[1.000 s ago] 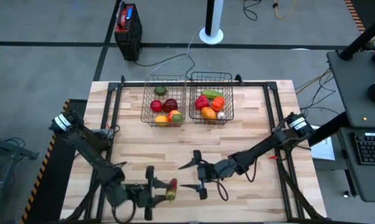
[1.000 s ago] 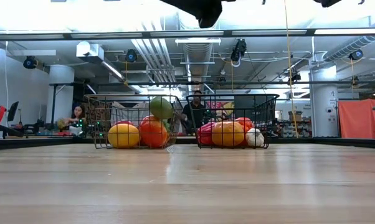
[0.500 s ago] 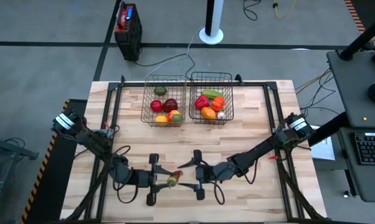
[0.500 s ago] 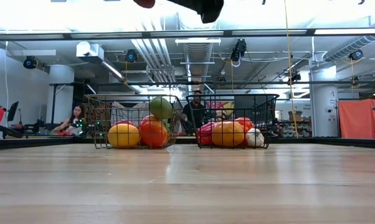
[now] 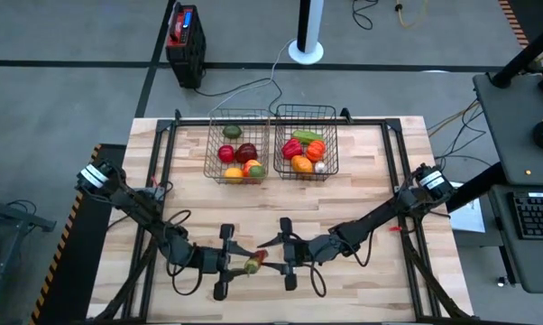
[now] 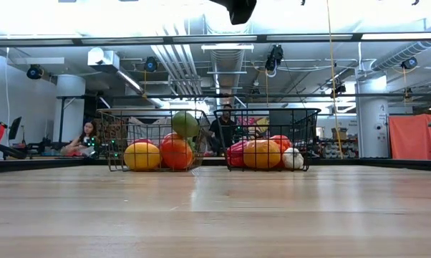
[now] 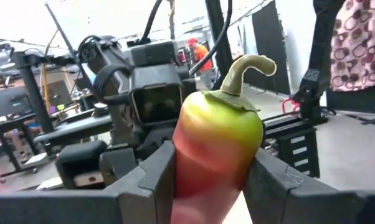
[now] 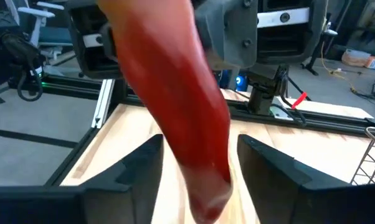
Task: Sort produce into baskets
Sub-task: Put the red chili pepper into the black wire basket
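Holding one red-and-green pepper above the near part of the tabletop, the left end effector is clenched on the fruit; in the left wrist view the pepper sits squeezed between both dark fingers, its curled green stem pointing away from the wrist. The right end effector faces it from the other side, and in the right wrist view the pepper's red tip hangs between that arm's two fingers with a gap on each side, so its jaws stand apart and do not yet grip.

Two wire baskets stand side by side at the far end of the tabletop. The left basket holds about six pieces: red, green, orange and yellow ones. The right basket holds about five: a red pepper, a long green one, two orange pieces and one white garlic bulb.

From the low view both baskets show with their produce, and two people are in the room behind.
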Robot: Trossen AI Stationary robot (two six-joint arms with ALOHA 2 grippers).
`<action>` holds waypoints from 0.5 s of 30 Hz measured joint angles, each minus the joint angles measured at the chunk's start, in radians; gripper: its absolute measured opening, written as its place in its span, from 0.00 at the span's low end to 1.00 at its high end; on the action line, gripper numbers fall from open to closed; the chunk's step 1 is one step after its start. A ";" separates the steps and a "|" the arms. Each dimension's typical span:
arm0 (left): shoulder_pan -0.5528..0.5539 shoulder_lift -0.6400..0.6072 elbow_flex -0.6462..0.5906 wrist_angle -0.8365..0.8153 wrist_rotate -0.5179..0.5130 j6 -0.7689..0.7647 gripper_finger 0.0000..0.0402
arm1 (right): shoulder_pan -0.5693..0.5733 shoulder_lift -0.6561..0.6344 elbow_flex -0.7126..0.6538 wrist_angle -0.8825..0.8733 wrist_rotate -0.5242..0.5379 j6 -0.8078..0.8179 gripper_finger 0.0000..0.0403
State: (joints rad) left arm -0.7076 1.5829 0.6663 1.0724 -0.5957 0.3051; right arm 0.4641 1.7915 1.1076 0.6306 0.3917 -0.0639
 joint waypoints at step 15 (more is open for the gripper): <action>0.008 0.000 0.008 0.004 -0.098 -0.044 0.56 | -0.001 0.000 0.000 -0.007 0.002 0.004 0.23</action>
State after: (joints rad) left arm -0.6998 1.5833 0.6746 1.0761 -0.6936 0.2612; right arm 0.4629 1.7916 1.1072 0.6239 0.3938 -0.0597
